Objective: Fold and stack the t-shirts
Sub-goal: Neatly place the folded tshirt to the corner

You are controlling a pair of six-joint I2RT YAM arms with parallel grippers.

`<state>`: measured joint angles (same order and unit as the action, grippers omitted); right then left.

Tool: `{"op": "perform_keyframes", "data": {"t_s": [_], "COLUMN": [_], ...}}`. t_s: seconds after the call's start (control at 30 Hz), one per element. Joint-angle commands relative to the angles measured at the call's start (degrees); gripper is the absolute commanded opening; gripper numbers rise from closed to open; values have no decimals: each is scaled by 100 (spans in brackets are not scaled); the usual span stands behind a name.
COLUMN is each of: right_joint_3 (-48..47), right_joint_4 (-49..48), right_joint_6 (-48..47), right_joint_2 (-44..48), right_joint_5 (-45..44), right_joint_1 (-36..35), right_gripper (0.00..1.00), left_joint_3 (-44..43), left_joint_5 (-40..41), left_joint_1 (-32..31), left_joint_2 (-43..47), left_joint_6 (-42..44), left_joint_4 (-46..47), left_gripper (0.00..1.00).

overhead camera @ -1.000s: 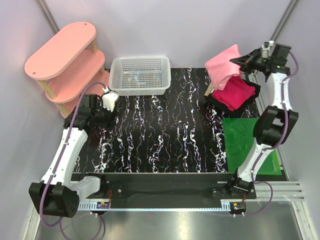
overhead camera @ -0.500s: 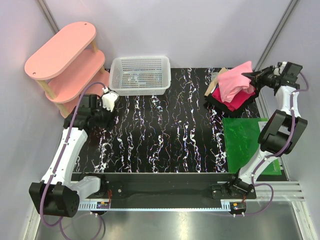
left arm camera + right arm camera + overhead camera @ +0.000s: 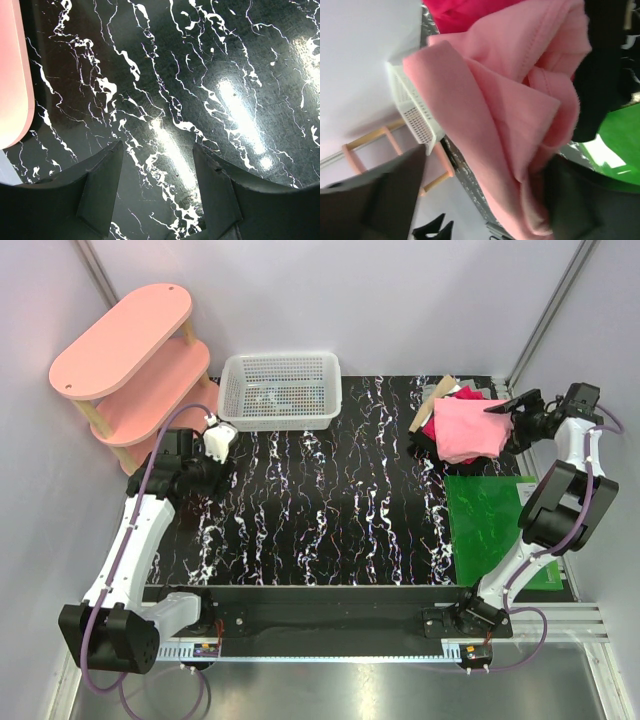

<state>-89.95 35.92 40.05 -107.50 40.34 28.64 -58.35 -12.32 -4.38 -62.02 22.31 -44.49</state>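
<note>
Salmon-pink t-shirt (image 3: pixel 470 430) lowered onto magenta t-shirt (image 3: pixel 465 9), right pincer (image 3: pixel 487 170) spread around its edge, left pincer (image 3: pixel 157 150) spread

White mesh basket (image 3: pixel 280 418) at the marbled tabletop's (image 3: pixel 330 510) back, pink shelf unit (image 3: pixel 125 340) far left, green mat (image 3: pixel 490 520) right.

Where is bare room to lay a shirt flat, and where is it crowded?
Bare: the marbled middle, between white basket, left fingers and green mat. Crowded: far right corner, pink t-shirt piled on magenta t-shirt.
</note>
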Motion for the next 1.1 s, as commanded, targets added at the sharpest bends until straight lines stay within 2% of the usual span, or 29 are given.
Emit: {"op": "perform_keyframes", "data": {"t_s": [0.0,0.13,0.3,0.33,0.47,0.57,0.67,0.7,0.73,0.9,1.07], "right_joint_3": [206,49,-1154,-1435,-1894,-1868,-1456,-1342,-1080,-251,-759], "right_joint_4": [635,714,1187,1259,1540,1664,1339,1199,1111,109,82], "right_joint_6": [-331,-201,64,64,-252,-507,-455,-385,-358,11,37], "right_joint_2": [545,1125,1284,1311,1469,1486,1269,1119,978,284,-830], "right_joint_5": [-614,-1212,-1405,-1667,-2468,-2584,-1340,-587,-327,254,361], "right_joint_1": [-8,-8,-25,-52,-315,-561,-737,-746,-746,-755,-755], "right_gripper": [100,100,100,100,100,100,99,100,100,100,100], "left_joint_3": [-194,-151,-107,-115,-142,-186,-238,-265,-282,-309,-265], "left_joint_5": [-254,-228,-183,-166,-148,-175,-183,-183,-183,-131,-52], "left_joint_1": [25,25,25,25,25,34,25,34,25,34,34], "left_joint_2": [-38,-21,14,14,-29,-82,-126,-152,-153,-118,-74], "left_joint_6": [-7,2,2,-7,-33,-68,-103,-121,-112,-121,-68], "left_joint_4": [151,142,125,125,125,125,125,125,125,98,72], "left_gripper": [63,63,63,63,63,63,63,63,63,64,64]}}
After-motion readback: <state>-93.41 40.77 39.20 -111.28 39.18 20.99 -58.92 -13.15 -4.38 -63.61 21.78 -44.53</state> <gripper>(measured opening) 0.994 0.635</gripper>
